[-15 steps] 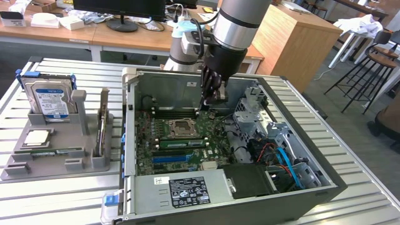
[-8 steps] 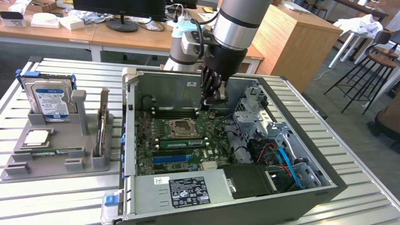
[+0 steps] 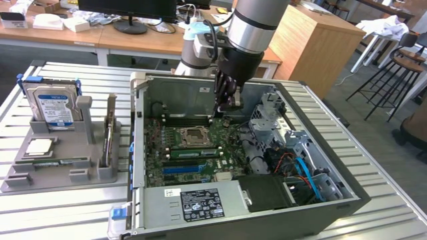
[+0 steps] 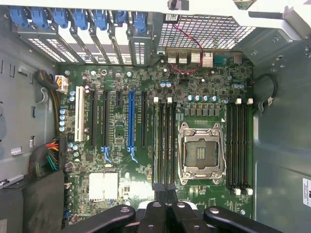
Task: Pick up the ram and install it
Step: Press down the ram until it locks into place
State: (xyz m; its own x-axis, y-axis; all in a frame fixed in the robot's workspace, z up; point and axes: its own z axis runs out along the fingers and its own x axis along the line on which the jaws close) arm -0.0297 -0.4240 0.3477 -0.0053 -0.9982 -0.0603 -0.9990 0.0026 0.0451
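Note:
My gripper [image 3: 221, 111] hangs inside the open computer case, just above the motherboard [image 3: 175, 170] and on the exterior view's right of the CPU socket [image 3: 191, 135]. Its dark fingers [image 4: 154, 217] are pressed together, shut, and I see nothing between them. A long green ram stick [image 3: 193, 150] lies in the slot bank on the near side of the socket. In the wrist view that bank [image 4: 164, 145] runs straight out from the fingertips, and I cannot tell a stick apart from the slots. A thin stick [image 3: 109, 132] stands upright in the grey holder outside the case.
The grey holder [image 3: 87, 172] at the exterior view's left also carries a hard drive [image 3: 53, 107] and a CPU chip [image 3: 39, 146]. Drive cages and cables [image 3: 293, 150] crowd the case's right. A blue slot [image 4: 130, 121] and black slots sit beside the RAM banks. A power supply [image 3: 197, 202] fills the near edge.

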